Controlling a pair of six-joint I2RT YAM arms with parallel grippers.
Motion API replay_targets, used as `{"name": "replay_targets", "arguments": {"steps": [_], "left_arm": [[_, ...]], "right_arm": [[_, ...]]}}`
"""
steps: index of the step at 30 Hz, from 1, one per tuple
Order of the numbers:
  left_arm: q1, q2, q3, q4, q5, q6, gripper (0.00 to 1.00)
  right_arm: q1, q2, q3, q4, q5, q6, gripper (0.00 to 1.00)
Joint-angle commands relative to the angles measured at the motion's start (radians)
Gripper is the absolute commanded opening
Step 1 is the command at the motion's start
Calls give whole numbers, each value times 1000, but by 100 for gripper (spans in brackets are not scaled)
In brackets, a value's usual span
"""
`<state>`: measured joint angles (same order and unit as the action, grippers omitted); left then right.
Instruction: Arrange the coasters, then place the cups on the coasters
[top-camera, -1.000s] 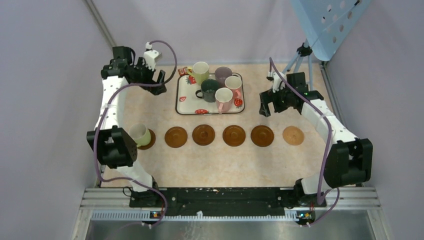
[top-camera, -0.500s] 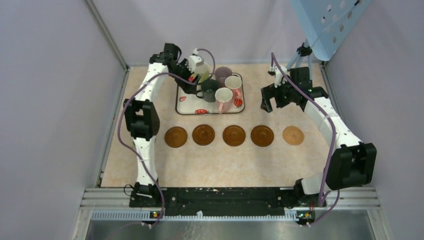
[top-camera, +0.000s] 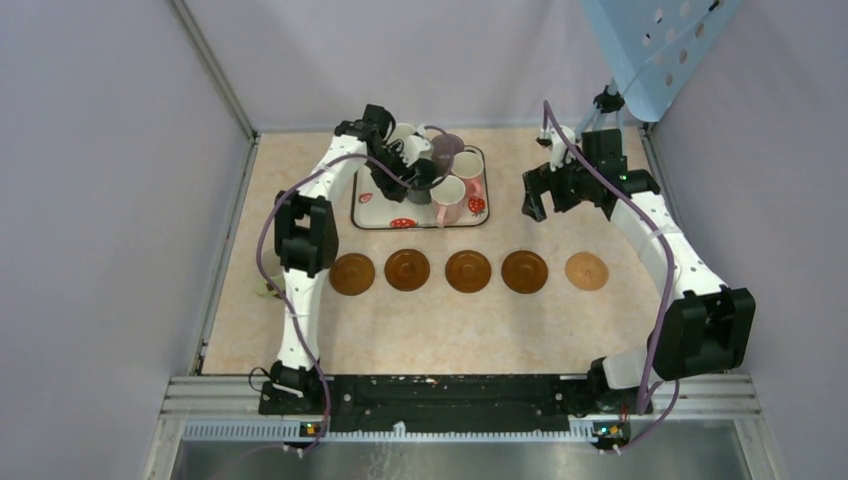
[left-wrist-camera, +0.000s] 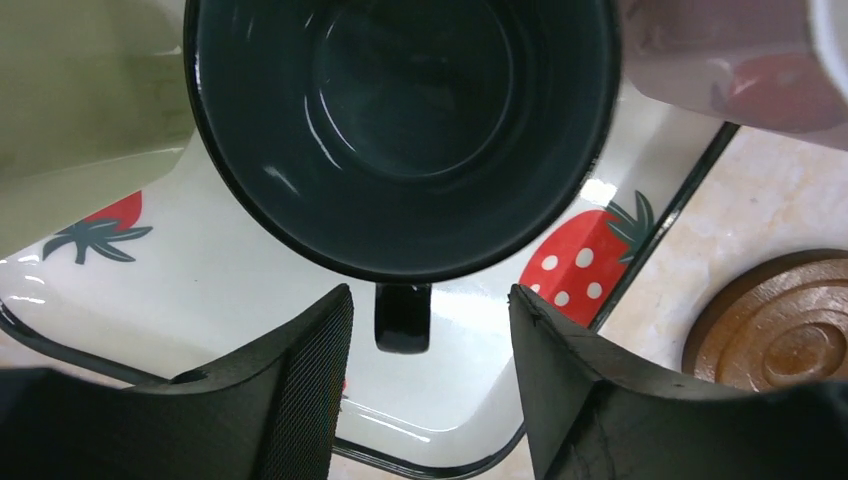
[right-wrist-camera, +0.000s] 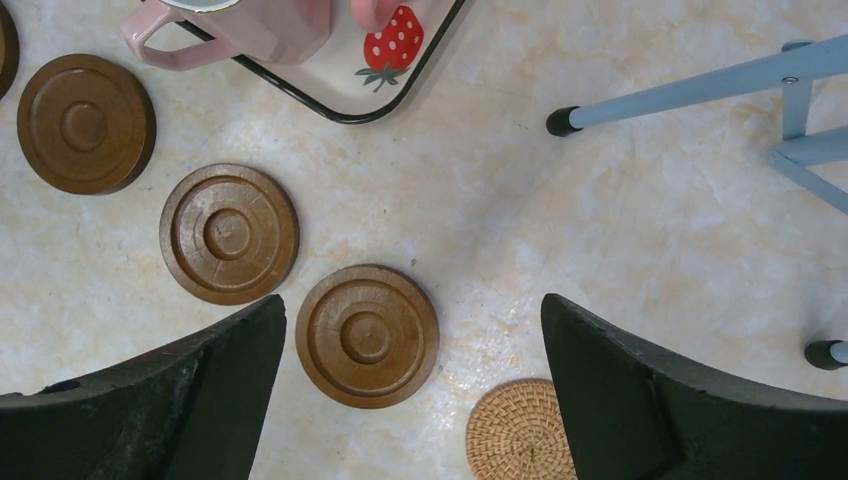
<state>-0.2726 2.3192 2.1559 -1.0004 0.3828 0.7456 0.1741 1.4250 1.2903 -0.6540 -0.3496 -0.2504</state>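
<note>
The dark grey-teal cup (left-wrist-camera: 400, 130) stands on the strawberry tray (left-wrist-camera: 200, 290). Its handle (left-wrist-camera: 403, 317) sits between the fingers of my left gripper (left-wrist-camera: 430, 300), with a gap on each side, so the jaws are open and touch nothing. From above, my left gripper (top-camera: 420, 172) covers that cup. A pale green cup (left-wrist-camera: 80, 100), a purple cup (top-camera: 447, 147) and two pink cups (top-camera: 467, 165) (top-camera: 447, 195) share the tray. Several brown coasters (top-camera: 352, 273) (top-camera: 468, 270) and a tan one (top-camera: 586, 271) lie in a row. My right gripper (right-wrist-camera: 410, 300) hangs open above the coasters (right-wrist-camera: 367, 335).
The tray (top-camera: 372, 205) lies at the back centre. A tripod (right-wrist-camera: 700, 90) has its legs on the table at the back right, close to my right arm. Purple walls close in the left, back and right sides. My left arm's elbow (top-camera: 305, 235) hangs over the row's left end.
My left arm has swung from the back left onto the tray, and its jaws have narrowed around the dark cup's handle. The right arm has barely shifted.
</note>
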Motion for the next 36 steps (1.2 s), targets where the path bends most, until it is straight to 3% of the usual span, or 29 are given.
{"name": "replay_targets", "arguments": {"steps": [1, 12, 18, 36], "left_arm": [[-2, 10, 8, 53, -28, -2, 61], [-9, 25, 27, 88, -23, -90, 35], [-9, -39, -37, 131, -42, -149, 1], [45, -478, -492, 236, -23, -350, 0]], "right_arm": [[-3, -14, 44, 28, 16, 8, 96], [-4, -8, 32, 30, 20, 26, 96], [-3, -17, 22, 30, 14, 25, 95], [-5, -42, -34, 41, 16, 8, 93]]}}
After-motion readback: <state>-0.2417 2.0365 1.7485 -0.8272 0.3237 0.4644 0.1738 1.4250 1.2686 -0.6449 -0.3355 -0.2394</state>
